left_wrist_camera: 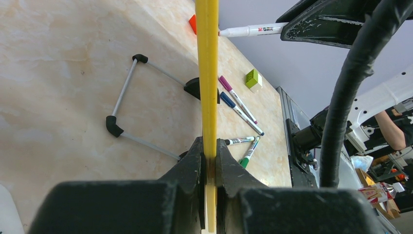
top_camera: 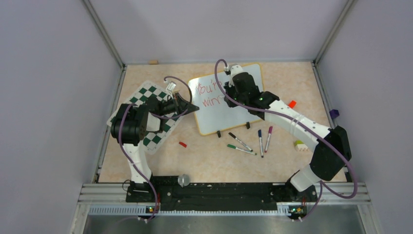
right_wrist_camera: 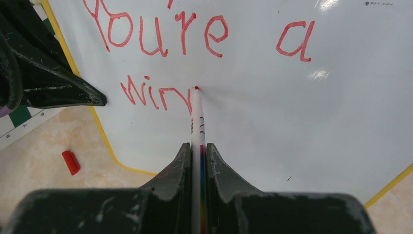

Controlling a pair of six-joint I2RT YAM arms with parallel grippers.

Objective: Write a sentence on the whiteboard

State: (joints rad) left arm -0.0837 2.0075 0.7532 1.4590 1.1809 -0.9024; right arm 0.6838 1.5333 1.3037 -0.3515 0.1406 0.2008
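Whiteboard (top_camera: pixel 216 117) sits mid-counter (top_camera: pixel 204 163), just right of the chess mat (top_camera: pixel 146 95). Left fingers (left_wrist_camera: pixel 190 165) are clamped on its yellow frame. Right fingers (right_wrist_camera: pixel 178 170) pinch a red marker (right_wrist_camera: pixel 196 109), tip touching the board. "You're a" reads clearly; the second line is unfinished, and from above the right arm hides some of the lettering.

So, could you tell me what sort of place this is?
Likely a robotics lab workcell: plain walls enclosing a table, two arms on a rail, and a whiteboard with loose markers.
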